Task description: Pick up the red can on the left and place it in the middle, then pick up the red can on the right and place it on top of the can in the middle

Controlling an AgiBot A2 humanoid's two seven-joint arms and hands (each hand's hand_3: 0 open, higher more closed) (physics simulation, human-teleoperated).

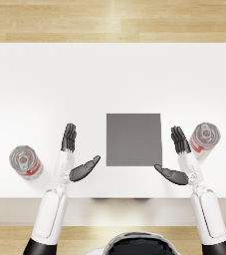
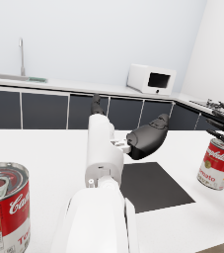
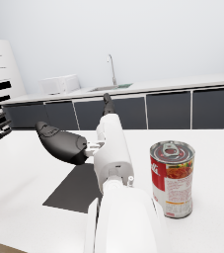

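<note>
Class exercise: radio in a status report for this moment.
Left robot hand and right robot hand open, holding nothing. Left can and right can upright, untouched. Grey mat bare, nothing blocking.

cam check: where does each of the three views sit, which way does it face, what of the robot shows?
Head view: on the head, facing steeply down at the white table; shows both arms, left hand, right hand.
Left wrist view: on the left forearm, facing along it; shows left hand.
Right wrist view: on the right forearm; shows right hand.
Shared: grey mat, both red cans.
</note>
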